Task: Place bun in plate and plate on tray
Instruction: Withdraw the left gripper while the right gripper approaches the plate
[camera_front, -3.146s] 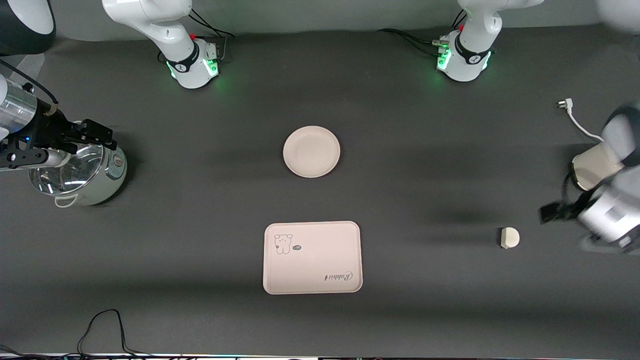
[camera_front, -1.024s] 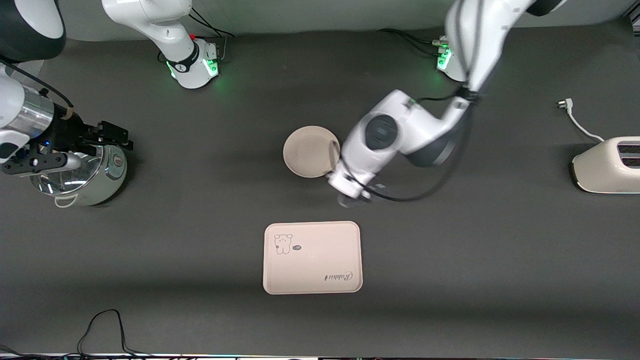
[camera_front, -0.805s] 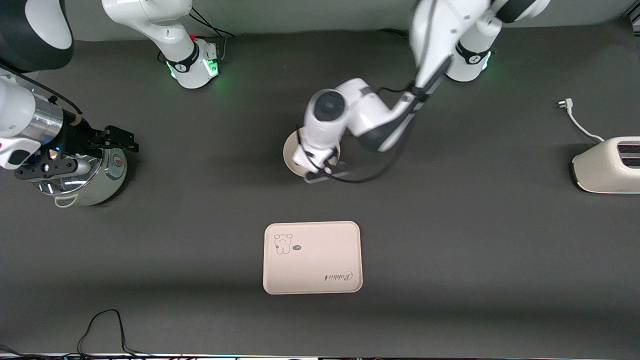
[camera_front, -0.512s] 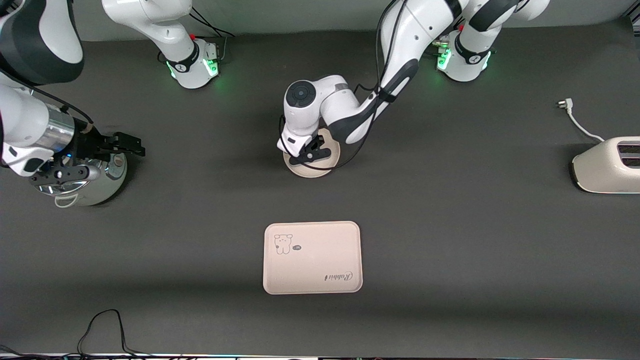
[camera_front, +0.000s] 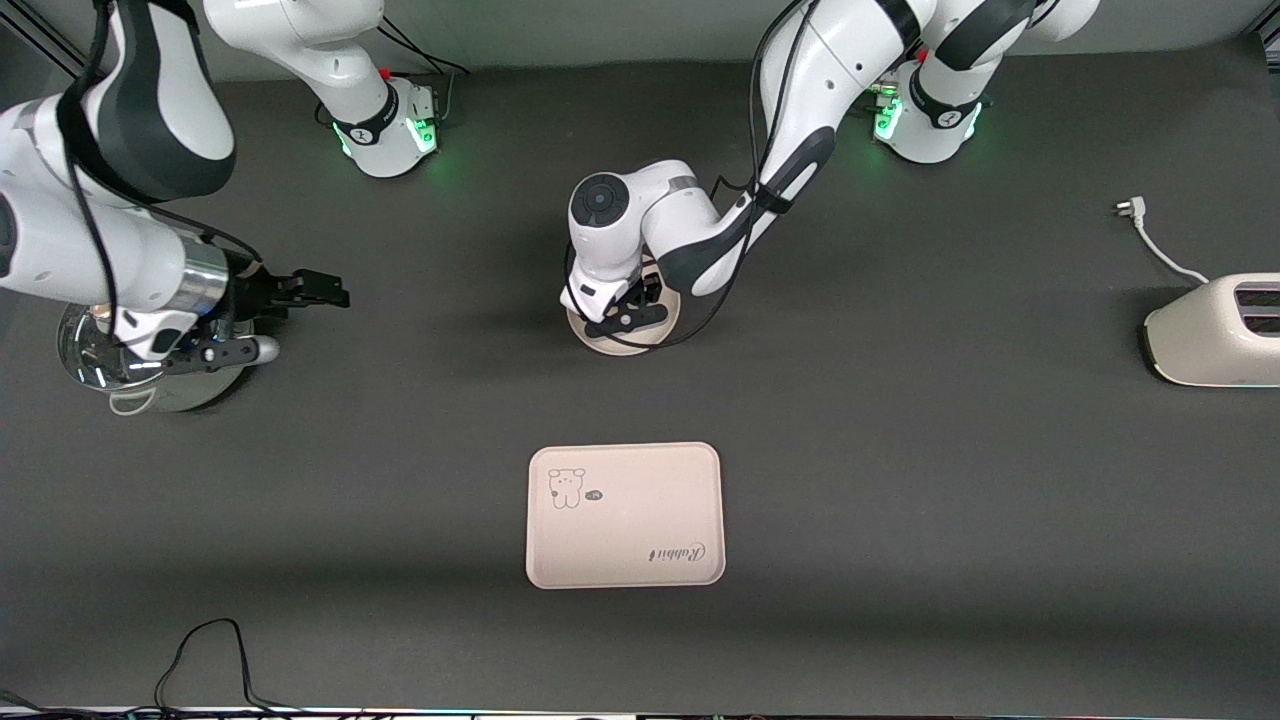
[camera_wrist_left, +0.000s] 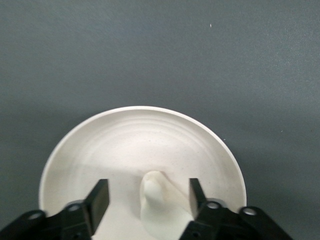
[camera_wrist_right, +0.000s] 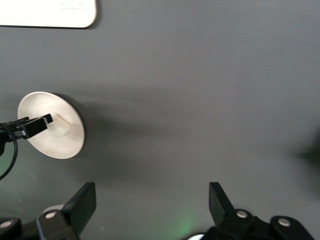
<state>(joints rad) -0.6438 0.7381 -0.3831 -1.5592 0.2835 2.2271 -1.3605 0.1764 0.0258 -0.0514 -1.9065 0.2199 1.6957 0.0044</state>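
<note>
The round cream plate (camera_front: 607, 346) lies mid-table, farther from the front camera than the tray (camera_front: 640, 500). My left gripper (camera_front: 632, 305) hangs low over the plate, open. In the left wrist view the off-white bun (camera_wrist_left: 160, 202) rests in the plate (camera_wrist_left: 125, 135) between the spread fingers of that gripper (camera_wrist_left: 147, 186). The hand hides the bun in the front view. My right gripper (camera_front: 290, 320) is open and empty over the table beside the pot. The right wrist view shows the right gripper (camera_wrist_right: 152, 190), the plate (camera_wrist_right: 56, 146) and the bun (camera_wrist_right: 61, 126).
A cream-white pot (camera_front: 150, 385) stands under the right arm at its end of the table. A cream toaster (camera_front: 1215, 330) and its white plug cord (camera_front: 1150, 240) lie at the left arm's end. A black cable (camera_front: 210, 650) loops at the front edge.
The bun has left its spot on the table at the left arm's end. The left arm swung in and came down over the plate. The right gripper moved off the pot toward the middle.
</note>
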